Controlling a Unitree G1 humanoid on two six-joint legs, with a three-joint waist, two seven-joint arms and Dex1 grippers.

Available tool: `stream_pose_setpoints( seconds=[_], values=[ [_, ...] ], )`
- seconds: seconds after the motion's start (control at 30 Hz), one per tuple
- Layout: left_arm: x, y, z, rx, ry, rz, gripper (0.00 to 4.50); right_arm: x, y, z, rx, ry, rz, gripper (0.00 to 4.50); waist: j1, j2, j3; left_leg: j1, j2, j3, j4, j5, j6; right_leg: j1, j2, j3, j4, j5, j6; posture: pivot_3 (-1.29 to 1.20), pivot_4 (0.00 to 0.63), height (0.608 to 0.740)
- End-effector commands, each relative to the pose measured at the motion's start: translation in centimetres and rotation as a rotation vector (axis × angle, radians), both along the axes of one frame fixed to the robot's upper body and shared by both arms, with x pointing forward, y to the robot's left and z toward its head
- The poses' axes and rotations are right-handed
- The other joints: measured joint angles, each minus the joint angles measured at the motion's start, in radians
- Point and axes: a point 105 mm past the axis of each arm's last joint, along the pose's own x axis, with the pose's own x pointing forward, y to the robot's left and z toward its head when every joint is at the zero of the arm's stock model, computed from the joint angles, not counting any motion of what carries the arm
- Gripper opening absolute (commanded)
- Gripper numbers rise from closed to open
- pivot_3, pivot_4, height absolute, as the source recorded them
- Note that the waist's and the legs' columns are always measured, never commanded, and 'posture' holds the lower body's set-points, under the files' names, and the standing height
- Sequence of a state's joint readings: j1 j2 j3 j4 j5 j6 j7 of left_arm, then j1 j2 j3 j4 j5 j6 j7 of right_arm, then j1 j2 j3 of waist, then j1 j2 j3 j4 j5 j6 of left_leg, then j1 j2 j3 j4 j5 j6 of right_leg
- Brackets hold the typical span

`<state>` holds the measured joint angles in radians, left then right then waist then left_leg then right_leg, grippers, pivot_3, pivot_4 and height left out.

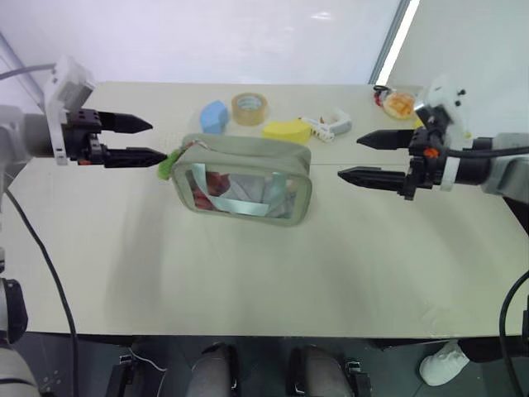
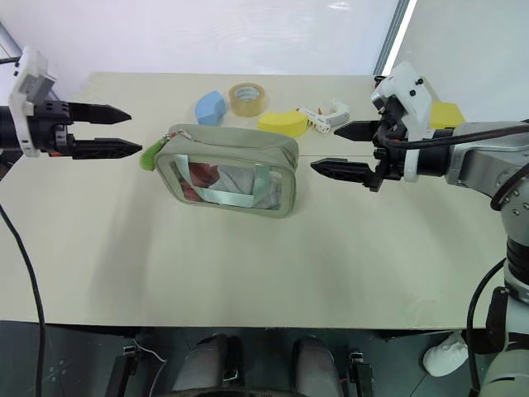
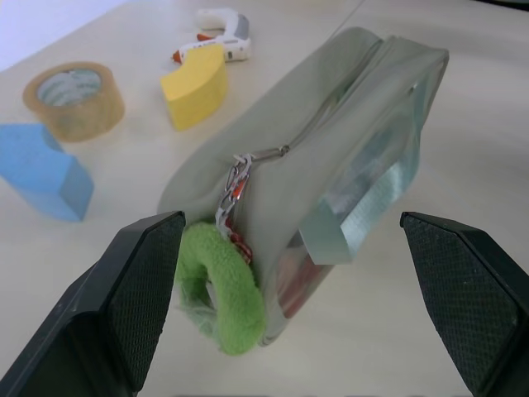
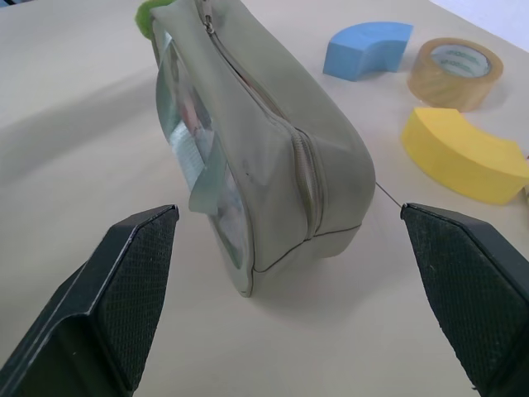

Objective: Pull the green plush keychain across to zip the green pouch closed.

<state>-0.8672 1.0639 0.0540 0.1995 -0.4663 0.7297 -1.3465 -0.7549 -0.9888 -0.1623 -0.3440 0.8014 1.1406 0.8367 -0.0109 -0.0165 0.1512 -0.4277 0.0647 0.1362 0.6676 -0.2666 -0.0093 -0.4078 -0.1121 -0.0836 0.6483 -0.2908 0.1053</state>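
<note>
The green pouch (image 1: 245, 179) stands on its long edge in the middle of the table (image 1: 248, 281), with its clear window facing me. That way the zipper runs along the top, where I can reach it. The green plush keychain (image 1: 168, 163) hangs off the pouch's end at nine o'clock, clipped to the zipper pull. I think the zipper is not pulled across yet, because the fuzzy charm sits at that end.

My left gripper (image 1: 136, 140) waits just beside the keychain, at nine o'clock from the pouch. Its fingers are spread wide and hold nothing. In my left wrist view the fuzzy ring (image 3: 221, 285) sits close to one finger, but I cannot tell if they touch.

My right gripper (image 1: 372, 157) waits at three o'clock from the pouch, near its other end. Its fingers are wide too, and it holds nothing. I think it is there to keep the pouch steady while I pull.
</note>
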Motion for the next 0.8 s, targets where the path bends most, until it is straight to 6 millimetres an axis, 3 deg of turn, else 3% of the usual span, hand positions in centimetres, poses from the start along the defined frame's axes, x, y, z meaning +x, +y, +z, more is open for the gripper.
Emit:
stream_pose_setpoints(
  seconds=[0.03, 0.5, 0.8],
  values=[
    [-0.4, 0.1, 1.7, -0.009, -0.074, 0.007, 4.46, -0.1, 0.0, 1.0, 0.004, -0.045, 0.007, 4.49, 0.000, 0.000, 0.000, 0.000, 0.000, 0.000, 0.000, 0.000, 0.000, 0.000, 0.000, 0.000, 0.000, 0.000, 0.000, 0.00, 0.150, 0.740],
    [0.0, -0.4, 2.6, -0.046, -0.084, -0.013, 4.46, 0.7, 0.4, 1.2, -0.020, -0.064, 0.001, 4.49, 0.001, 0.000, 0.000, 0.000, 0.000, 0.000, 0.000, 0.000, 0.000, 0.000, 0.000, 0.000, 0.000, 0.000, 0.000, 0.00, 0.150, 0.740],
    [0.5, -1.3, 2.3, -0.058, -0.085, -0.035, 4.46, 2.0, 7.8, 1.4, 0.015, -0.127, 0.156, 4.49, -0.004, 0.000, 0.000, 0.000, 0.001, 0.001, 0.000, 0.001, -0.001, -0.002, 0.001, 0.000, 0.002, 0.000, 0.000, 0.00, 0.150, 0.740]
  ],
)
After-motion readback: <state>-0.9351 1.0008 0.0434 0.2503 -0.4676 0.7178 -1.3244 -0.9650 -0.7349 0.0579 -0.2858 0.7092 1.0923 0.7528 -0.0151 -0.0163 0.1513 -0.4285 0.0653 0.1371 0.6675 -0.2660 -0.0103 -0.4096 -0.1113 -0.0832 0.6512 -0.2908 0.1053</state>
